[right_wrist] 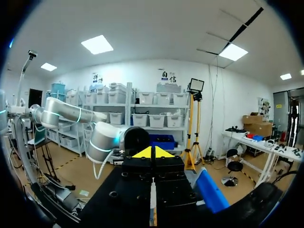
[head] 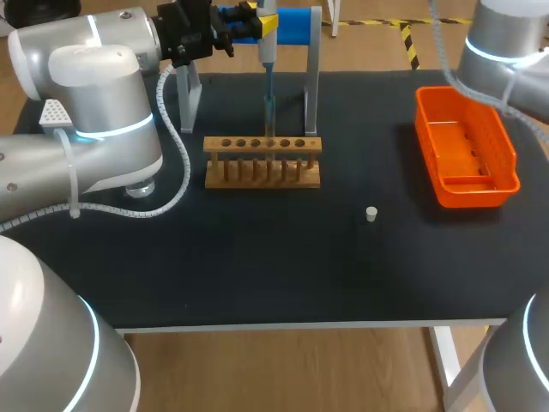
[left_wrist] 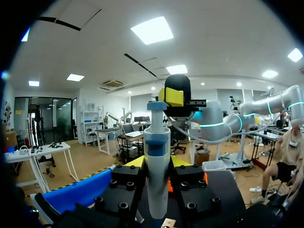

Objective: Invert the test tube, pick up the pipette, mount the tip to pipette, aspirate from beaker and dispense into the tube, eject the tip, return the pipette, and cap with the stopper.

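Black matting covers the table (head: 257, 266), and both our arms come in over its far half. Our left gripper (head: 257, 21) is clamped on the pipette (head: 268, 60). In the left wrist view the pipette (left_wrist: 156, 142) stands upright between the two yellow-tipped fingers (left_wrist: 135, 162), which press on it from both sides.

Straight below this gripper sits the wooden rack (head: 262, 144), and the pipette's thin lower end reaches down to one of the rack's middle holes. We cannot tell whether a tube stands in that hole. Just behind the gripper is the blue stand (head: 292, 24), with its grey posts on either side of the pipette.

A small white stopper (head: 371, 214) lies by itself on the mat. It is nearer us than the rack and well apart from the left gripper, off toward our right arm's side. Further that way is the orange tray (head: 513, 163), under our right arm where it enters.

Our right gripper (right_wrist: 153, 153) is out of sight from the head camera. In its own wrist view its yellow tips are pressed together with nothing between them.
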{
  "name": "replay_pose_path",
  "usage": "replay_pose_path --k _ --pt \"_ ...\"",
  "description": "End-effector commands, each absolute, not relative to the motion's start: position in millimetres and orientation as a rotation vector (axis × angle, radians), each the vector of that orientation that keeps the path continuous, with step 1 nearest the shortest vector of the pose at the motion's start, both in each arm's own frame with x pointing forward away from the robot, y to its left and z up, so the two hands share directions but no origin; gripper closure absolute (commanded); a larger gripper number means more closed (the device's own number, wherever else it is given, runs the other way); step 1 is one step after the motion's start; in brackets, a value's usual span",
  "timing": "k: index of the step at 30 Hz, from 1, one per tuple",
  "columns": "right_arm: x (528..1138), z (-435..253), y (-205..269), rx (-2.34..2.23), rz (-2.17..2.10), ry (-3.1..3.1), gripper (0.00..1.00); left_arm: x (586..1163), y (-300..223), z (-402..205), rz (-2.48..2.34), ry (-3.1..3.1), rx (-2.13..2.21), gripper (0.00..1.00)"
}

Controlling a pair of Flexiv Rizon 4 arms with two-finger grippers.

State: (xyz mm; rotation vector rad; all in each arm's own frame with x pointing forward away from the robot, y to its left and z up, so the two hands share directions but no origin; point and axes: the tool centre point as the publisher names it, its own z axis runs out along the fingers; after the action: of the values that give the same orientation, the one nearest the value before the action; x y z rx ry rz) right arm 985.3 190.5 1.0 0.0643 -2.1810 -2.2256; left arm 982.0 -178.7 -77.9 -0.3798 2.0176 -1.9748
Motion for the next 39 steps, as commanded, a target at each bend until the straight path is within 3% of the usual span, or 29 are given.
replay_pose_path --k 1,19,39 --pt "998 5 206 0.083 -2.208 -2.136 1.0 982 -180 -79 -1.975 2.011 -0.382 1.0" --pt "981 14 249 0.154 -2.083 -2.193 1.0 982 -180 -79 -1.975 2.011 -0.382 1.0" --pt "966 -8 246 0.132 -2.056 -2.22 1.0 982 -180 -79 -1.975 2.011 -0.382 1.0"
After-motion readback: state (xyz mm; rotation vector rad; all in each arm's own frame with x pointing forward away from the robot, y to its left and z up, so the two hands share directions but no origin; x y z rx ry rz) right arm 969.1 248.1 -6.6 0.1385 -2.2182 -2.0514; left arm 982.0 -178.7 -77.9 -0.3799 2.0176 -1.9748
